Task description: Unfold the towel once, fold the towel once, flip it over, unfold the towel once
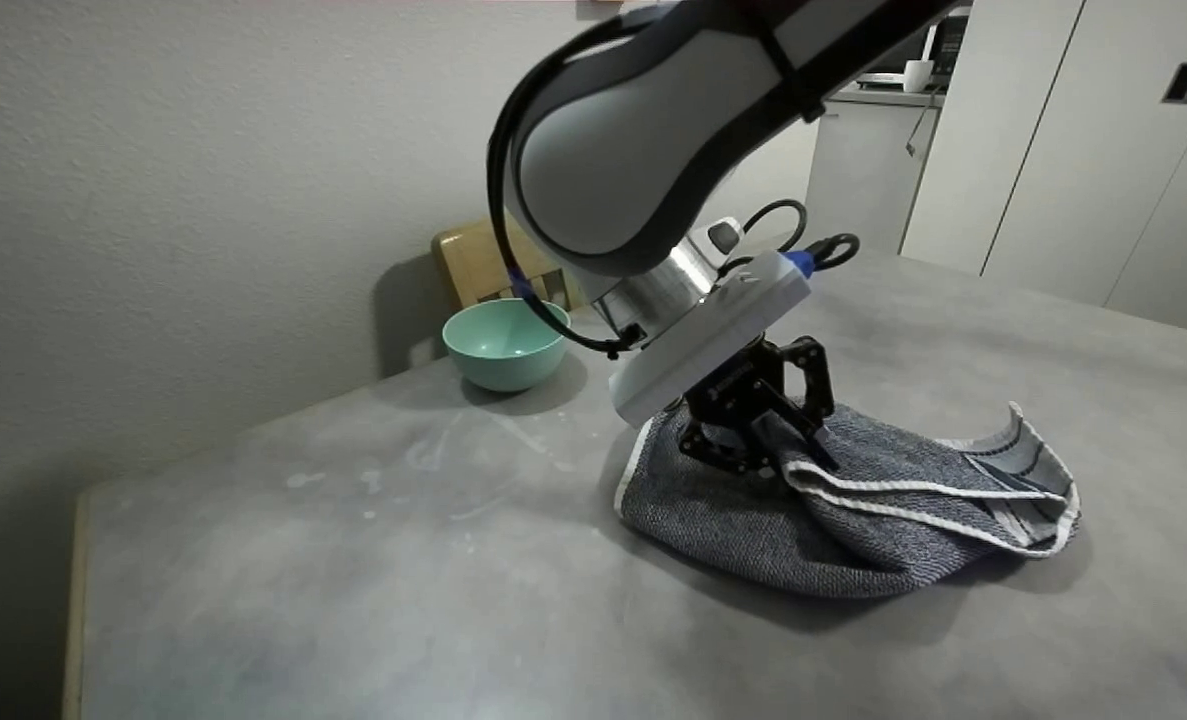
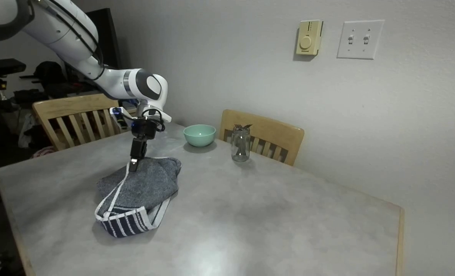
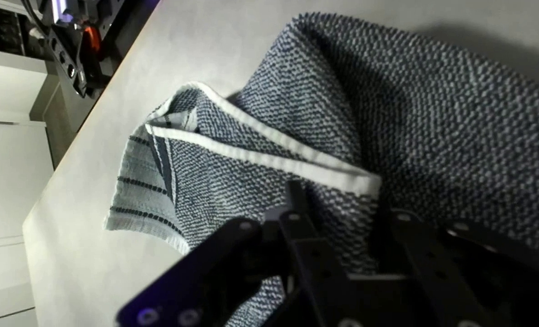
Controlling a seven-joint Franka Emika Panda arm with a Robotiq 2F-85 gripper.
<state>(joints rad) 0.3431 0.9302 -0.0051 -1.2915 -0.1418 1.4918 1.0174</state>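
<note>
I seem to be in a home's dining spot: slatted wooden chairs (image 2: 269, 127) stand at my worktop (image 2: 288, 214), which carries a teal bowl (image 2: 199, 137) and a glass jar (image 2: 240, 149) of forks (image 2: 242, 127), while a dial thermostat (image 2: 309, 37) and light switches (image 2: 360, 39) are fixed to the wall (image 2: 219, 57).

Towel (image 3: 333, 122) partly hidden behind jaws

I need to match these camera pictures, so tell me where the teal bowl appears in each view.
In an exterior view: the teal bowl, left of centre at about mid-height, in front of a chair back.
In an exterior view: the teal bowl, just left of centre at about mid-height, left of the glass jar.
Wrist view: not in it.
Shared landmark: the towel, in all three views.
</note>
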